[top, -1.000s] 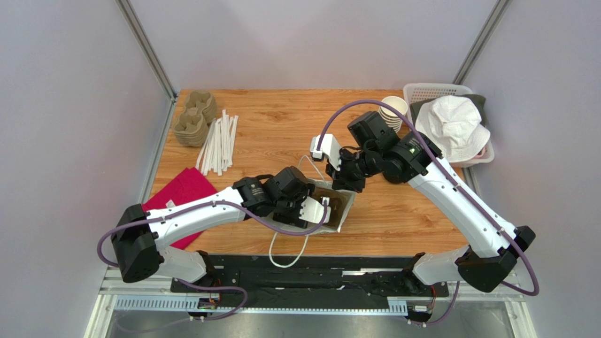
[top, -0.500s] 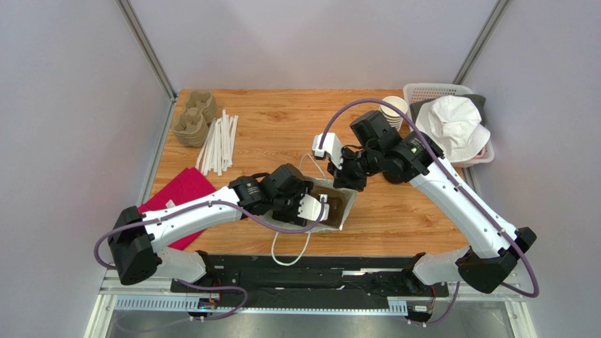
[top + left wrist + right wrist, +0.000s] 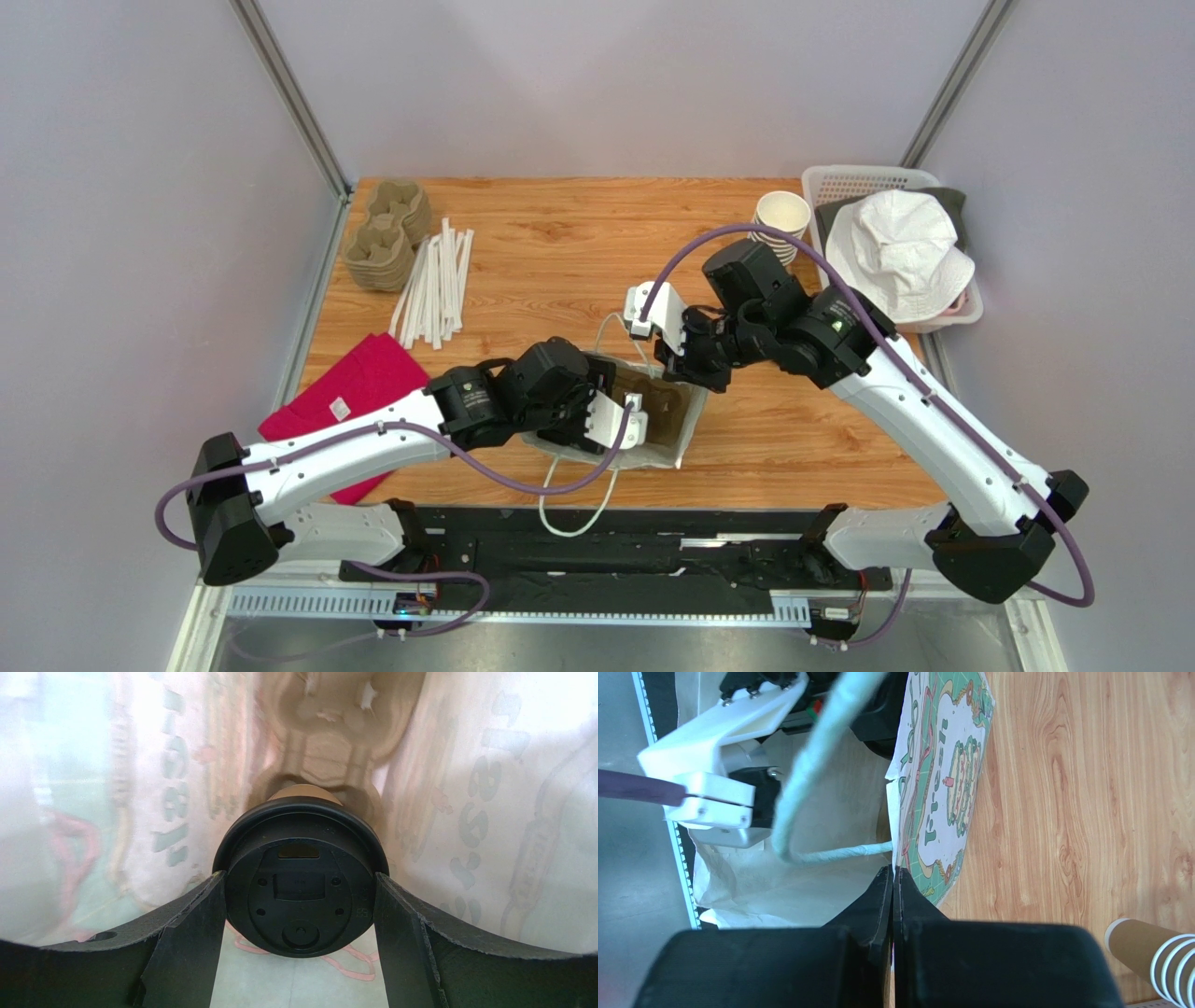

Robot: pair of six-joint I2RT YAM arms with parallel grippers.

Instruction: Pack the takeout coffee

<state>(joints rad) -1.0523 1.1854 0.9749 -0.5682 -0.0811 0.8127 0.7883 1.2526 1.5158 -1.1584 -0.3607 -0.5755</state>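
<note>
Over the last second the left arm has swung its elbow out toward the table's (image 3: 561,252) near-left corner and raised its gripper a little. The right arm has drifted toward the near edge with it, uncovering more of the stack of lidless cups (image 3: 780,217) by the far-right corner. The paper bag (image 3: 671,437) still stands open at the middle of the near edge.

The left gripper (image 3: 300,880) is deep in the bag's mouth, jaws spread wide and pressed on either side of the black lid of the takeout coffee (image 3: 302,903). The cup points at the pulp cup carrier (image 3: 330,742) lying at the bag's bottom. I judge the insertion well along but the cup not yet seated in a carrier well (whether it touches the carrier I cannot tell).

The right gripper (image 3: 893,878) is pinched fully closed on the bag's rim, holding the mouth up.

Room is tight inside: the bag walls stand just beside both left fingers (image 3: 186,938), so releasing will push paper outward. The bag's near side lies close to the table's near edge, and its rope handle (image 3: 582,497) hangs over that edge. Bare wood lies beyond the bag toward the far edge. The straws (image 3: 435,287) and red cloth (image 3: 358,385) lie well apart at the left edge.
</note>
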